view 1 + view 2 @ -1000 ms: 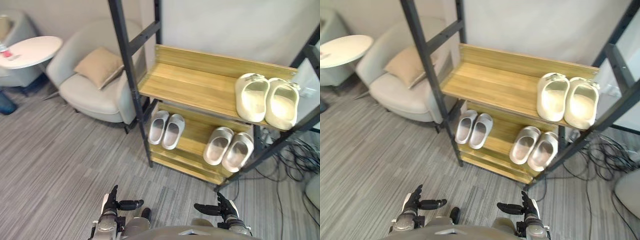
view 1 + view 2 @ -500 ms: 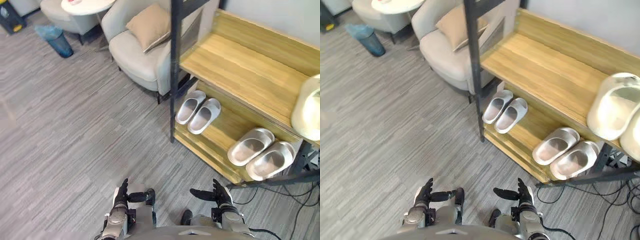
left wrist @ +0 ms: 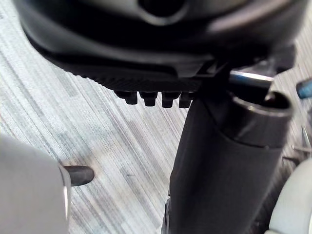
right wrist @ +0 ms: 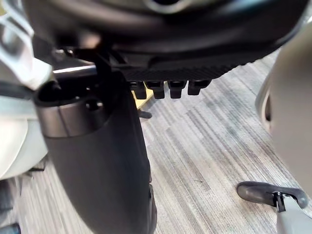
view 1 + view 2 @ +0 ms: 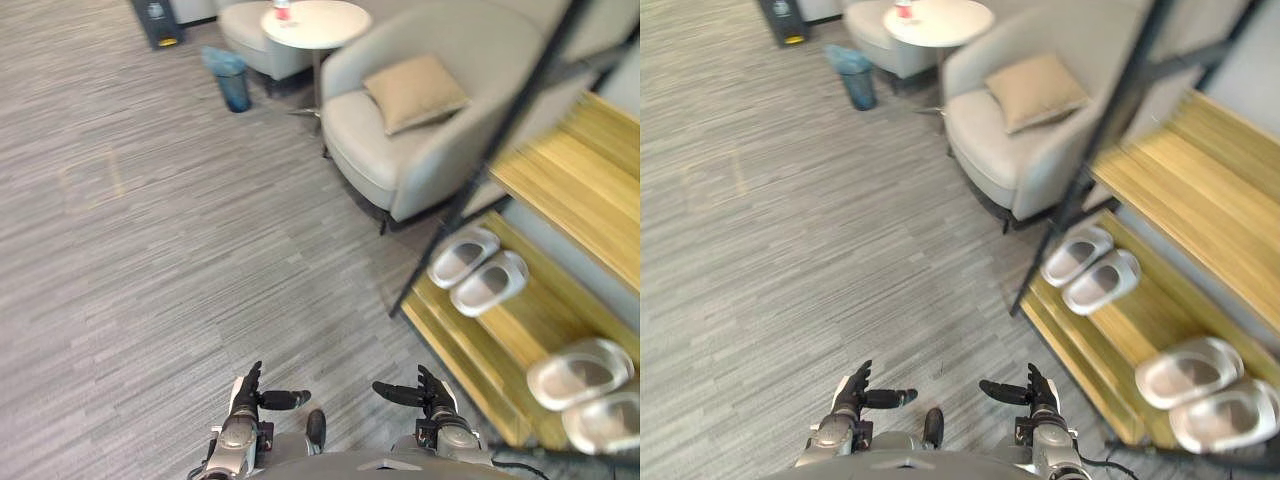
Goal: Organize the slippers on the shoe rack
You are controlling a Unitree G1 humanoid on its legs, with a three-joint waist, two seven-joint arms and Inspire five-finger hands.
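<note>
Both hands are low at the near edge of the head views, over grey striped carpet floor (image 5: 170,250). Left hand (image 5: 243,400): fingers straight, thumb pointing inward, holding nothing. Right hand (image 5: 432,398): same, relaxed and empty. The wrist views agree, with the fingers (image 3: 153,99) of the left and the fingers (image 4: 165,88) of the right showing as a straight row with carpet past them and a bit of the rack past the right ones. The shoe rack (image 5: 520,325) sits on the robot's right, with wood shelves and a black upright (image 5: 480,170). The slippers are on the lower shelf: first grey pair (image 5: 476,270) side by side near the upright, second grey pair (image 5: 590,395) further along the same shelf, partly cut off by the frame edge. Both pairs are well apart from the hands. The upper shelf (image 5: 575,190) shows bare wood where visible. Beyond the rack there is a light armchair (image 5: 400,160) with a tan cushion (image 5: 413,92), a small round white counter (image 5: 310,22), and a blue bin (image 5: 231,78) on the floor.
</note>
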